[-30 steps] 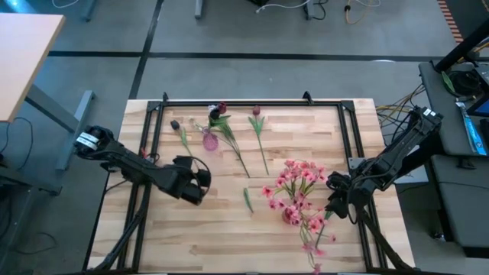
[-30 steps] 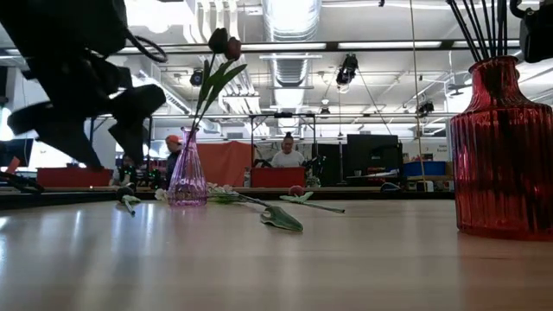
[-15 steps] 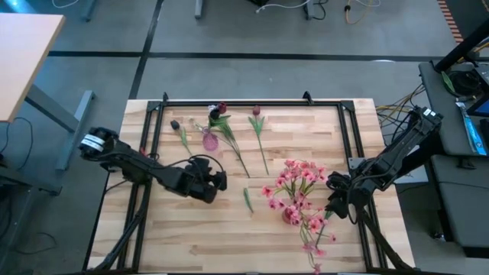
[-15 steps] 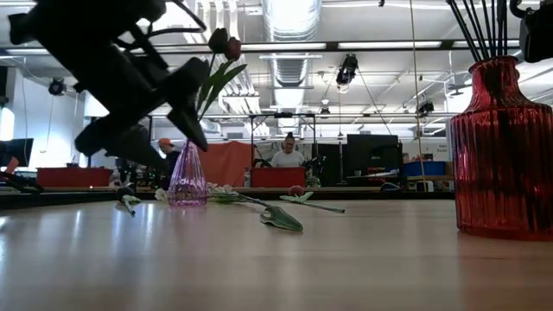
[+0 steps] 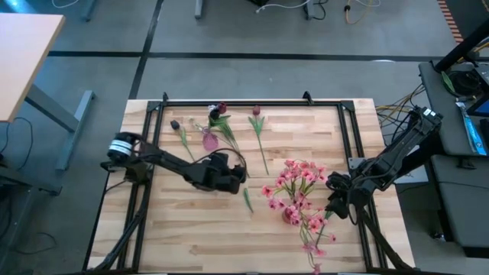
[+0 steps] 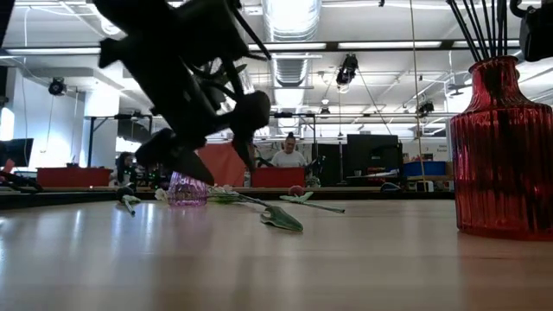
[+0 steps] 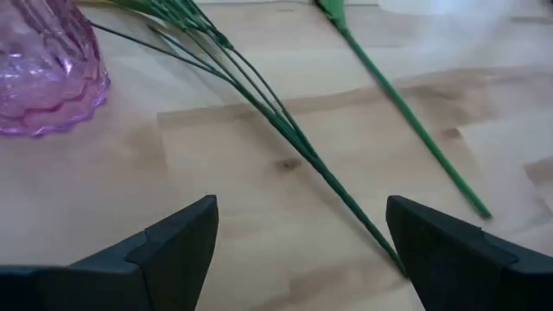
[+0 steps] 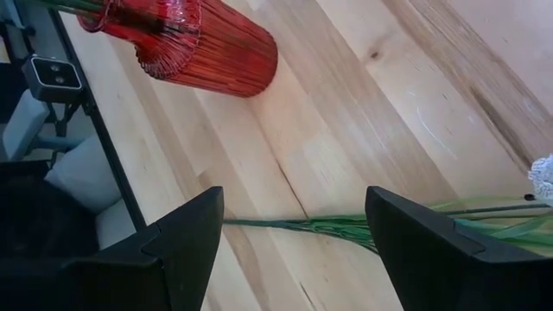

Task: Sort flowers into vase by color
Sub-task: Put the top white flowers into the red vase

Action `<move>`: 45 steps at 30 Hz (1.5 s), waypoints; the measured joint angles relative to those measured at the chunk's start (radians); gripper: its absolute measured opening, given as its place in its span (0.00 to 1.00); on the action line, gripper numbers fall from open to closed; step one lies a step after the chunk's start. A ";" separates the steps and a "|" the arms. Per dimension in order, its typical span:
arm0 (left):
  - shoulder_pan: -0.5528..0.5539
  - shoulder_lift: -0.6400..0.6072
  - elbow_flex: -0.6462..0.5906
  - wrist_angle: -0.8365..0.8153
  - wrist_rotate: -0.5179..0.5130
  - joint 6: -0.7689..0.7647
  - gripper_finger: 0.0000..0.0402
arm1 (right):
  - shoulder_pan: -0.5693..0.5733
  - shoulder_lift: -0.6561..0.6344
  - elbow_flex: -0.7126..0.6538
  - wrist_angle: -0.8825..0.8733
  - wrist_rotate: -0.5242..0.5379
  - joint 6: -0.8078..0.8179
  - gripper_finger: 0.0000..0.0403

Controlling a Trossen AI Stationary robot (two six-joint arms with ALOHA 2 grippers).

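My left gripper (image 5: 238,175) (image 7: 301,207) hangs open just above the table, right of the purple vase (image 5: 209,140) (image 7: 41,76). Its fingers stand on either side of the lower end of a lying spray's green stem bundle (image 7: 289,142) (image 5: 235,155) without touching it. A maroon tulip (image 5: 256,112) lies beside it, its stem (image 7: 406,121) on the wood. Maroon buds (image 5: 221,108) stand in the purple vase. The red vase (image 5: 291,216) (image 8: 203,39) holds pink blooms (image 5: 299,179). My right gripper (image 5: 335,200) (image 8: 294,203) waits open by the red vase, over another lying stem (image 8: 315,225).
A loose green leaf (image 5: 247,200) (image 6: 282,218) lies near the table's middle. A small dark-budded stem (image 5: 182,136) lies left of the purple vase. A pink spray (image 5: 315,243) lies at the near right. A black frame (image 5: 252,102) rims the table. People sit in the room beyond.
My left gripper has swung from the table's left side toward the right and a little toward the far edge. It has come down over the lower end of the lying spray's stem beside the purple vase. It is still open.
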 joint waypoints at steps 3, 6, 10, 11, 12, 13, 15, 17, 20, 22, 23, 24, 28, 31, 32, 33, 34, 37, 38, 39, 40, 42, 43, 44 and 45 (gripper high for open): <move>0.024 0.029 0.017 -0.002 0.000 0.000 0.79 | 0.000 0.000 0.000 0.000 -0.006 -0.013 0.68; 0.037 0.046 0.031 0.000 0.000 0.000 0.79 | 0.000 0.000 0.000 0.000 -0.014 -0.018 0.68; 0.067 0.060 0.040 0.009 -0.009 -0.007 0.79 | 0.000 0.000 0.000 0.001 -0.017 -0.018 0.68; 0.074 0.066 0.040 0.019 -0.010 -0.010 0.79 | 0.000 0.000 0.000 0.000 -0.017 -0.018 0.68; 0.080 0.074 0.040 0.033 -0.011 -0.018 0.78 | 0.000 0.000 0.000 0.000 -0.017 -0.019 0.68; 0.083 0.083 0.040 0.050 -0.012 -0.025 0.78 | 0.000 0.000 0.000 0.000 -0.017 -0.022 0.68; 0.086 0.105 0.040 0.088 -0.014 -0.031 0.77 | 0.000 0.000 0.000 0.000 -0.017 -0.033 0.68; 0.088 0.123 0.040 0.115 -0.014 -0.034 0.77 | 0.000 0.000 0.000 0.000 -0.018 -0.047 0.68; 0.089 0.146 0.040 0.143 -0.017 -0.050 0.77 | 0.000 0.000 0.000 0.000 -0.029 -0.061 0.68; 0.090 0.161 0.040 0.149 -0.023 -0.062 0.77 | 0.000 0.000 0.000 0.000 -0.042 -0.072 0.68; 0.091 0.167 0.040 0.157 -0.027 -0.063 0.77 | 0.000 0.000 0.000 0.000 -0.044 -0.073 0.68; 0.090 0.173 0.041 0.159 -0.033 -0.064 0.77 | 0.000 0.000 0.000 0.000 -0.045 -0.075 0.68; 0.098 0.196 0.071 0.136 -0.041 -0.062 0.77 | 0.000 0.004 0.000 0.000 -0.046 -0.084 0.68; 0.110 0.216 0.118 0.098 -0.028 -0.055 0.77 | 0.000 0.010 0.000 0.001 -0.048 -0.085 0.68; 0.114 0.222 0.134 0.075 -0.020 -0.051 0.77 | 0.000 0.012 0.000 0.001 -0.048 -0.085 0.68; 0.118 0.228 0.152 0.050 -0.014 -0.043 0.77 | 0.000 0.013 0.000 0.000 -0.050 -0.086 0.68; 0.123 0.238 0.167 0.031 -0.008 -0.038 0.77 | 0.001 0.014 0.000 0.001 -0.052 -0.087 0.68; 0.127 0.264 0.201 0.002 -0.011 -0.033 0.77 | 0.001 0.013 0.000 0.002 -0.052 -0.087 0.68; 0.127 0.272 0.210 -0.002 -0.014 -0.031 0.77 | 0.001 0.013 0.000 0.001 -0.053 -0.088 0.68; 0.128 0.280 0.218 -0.004 -0.015 -0.029 0.77 | 0.001 0.013 0.000 0.001 -0.053 -0.089 0.68; 0.128 0.290 0.226 -0.005 -0.015 -0.027 0.77 | 0.001 0.013 0.000 0.001 -0.055 -0.089 0.68; 0.128 0.304 0.244 -0.023 -0.017 -0.026 0.76 | 0.001 0.013 0.000 0.001 -0.055 -0.089 0.68; 0.128 0.310 0.254 -0.038 -0.017 -0.027 0.75 | 0.001 0.013 0.000 0.001 -0.055 -0.089 0.68; 0.128 0.319 0.264 -0.055 -0.017 -0.027 0.73 | 0.001 0.013 0.000 0.001 -0.055 -0.089 0.68; 0.128 0.321 0.273 -0.072 -0.017 -0.027 0.70 | 0.002 0.013 0.000 0.001 -0.055 -0.089 0.68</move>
